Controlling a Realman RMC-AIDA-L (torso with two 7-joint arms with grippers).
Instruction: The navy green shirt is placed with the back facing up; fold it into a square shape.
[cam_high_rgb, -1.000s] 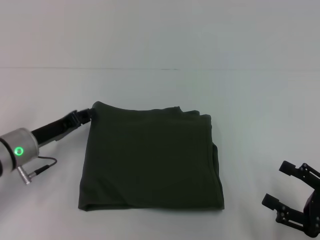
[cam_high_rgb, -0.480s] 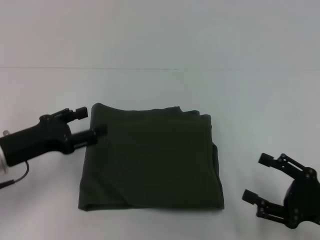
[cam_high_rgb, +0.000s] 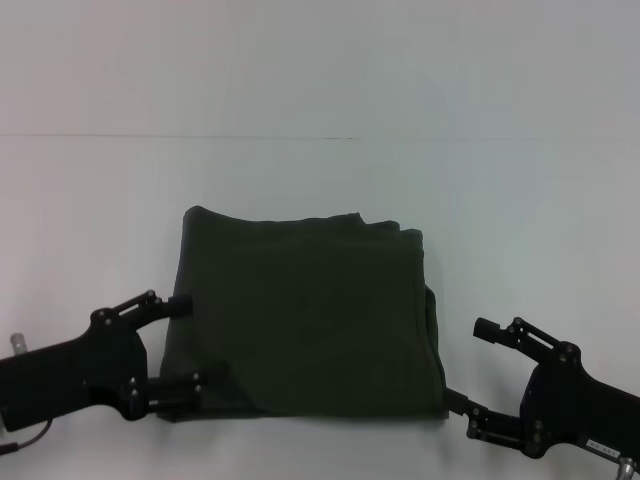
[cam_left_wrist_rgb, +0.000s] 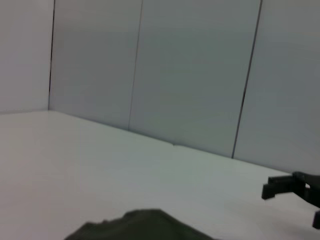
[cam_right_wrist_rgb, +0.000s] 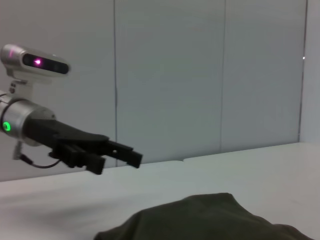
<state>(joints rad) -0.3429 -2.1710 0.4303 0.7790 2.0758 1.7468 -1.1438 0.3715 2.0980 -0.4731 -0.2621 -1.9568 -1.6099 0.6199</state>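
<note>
Shirt: the navy green shirt (cam_high_rgb: 300, 320) lies at the table's centre, already folded to a rough rectangle, plain side up.
Left gripper: left gripper (cam_high_rgb: 183, 343), jaws spread, sits at the shirt's near-left edge, lower finger at the near-left corner.
Right gripper: right gripper (cam_high_rgb: 474, 368), also spread, is just beside the near-right corner (contact unclear).
Table: white table (cam_high_rgb: 520, 210) all around.
Technique: both grippers should pinch the near corners evenly, gathering every layer, so the last fold stays square.
</note>
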